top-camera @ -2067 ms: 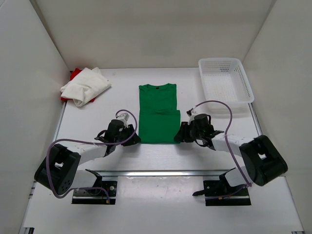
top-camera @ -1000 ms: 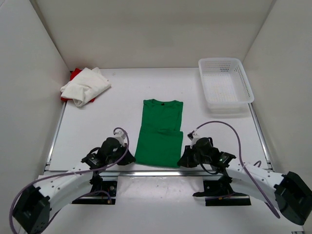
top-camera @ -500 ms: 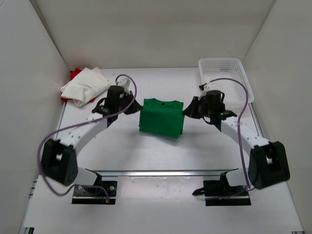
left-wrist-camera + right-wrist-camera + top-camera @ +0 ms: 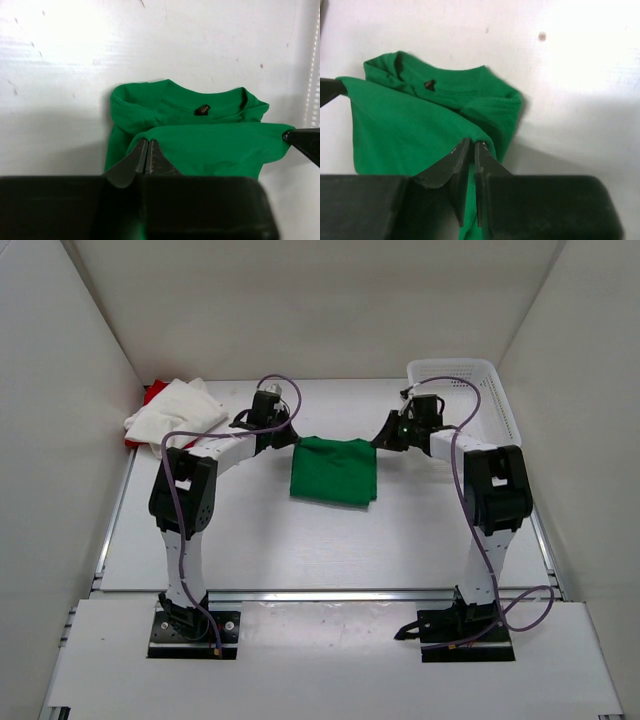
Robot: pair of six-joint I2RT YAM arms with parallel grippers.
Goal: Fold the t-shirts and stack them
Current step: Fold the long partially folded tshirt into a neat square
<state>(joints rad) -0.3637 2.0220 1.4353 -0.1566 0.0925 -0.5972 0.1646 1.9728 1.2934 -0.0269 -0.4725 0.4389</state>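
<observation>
The green t-shirt (image 4: 335, 472) lies folded in half mid-table, its lower hem brought up over the collar (image 4: 202, 109). My left gripper (image 4: 293, 443) is shut on the hem's left corner (image 4: 148, 141). At the hem's right corner, my right gripper (image 4: 378, 443) is pinched on the cloth (image 4: 473, 142) with only a thin gap between the jaws. The hem hangs stretched between the two grippers just above the collar. The off-white t-shirt (image 4: 178, 415) lies crumpled at the far left on top of the red t-shirt (image 4: 153, 392), which shows only at its edge.
A white mesh basket (image 4: 450, 367) stands at the far right corner, close behind my right arm. White walls enclose the table on three sides. Both arms reach far out over the table from their bases at the near edge.
Both grippers have carried the green shirt's hem from the near edge away toward the collar, doubling the shirt over. The arms have since stretched a little farther back.
</observation>
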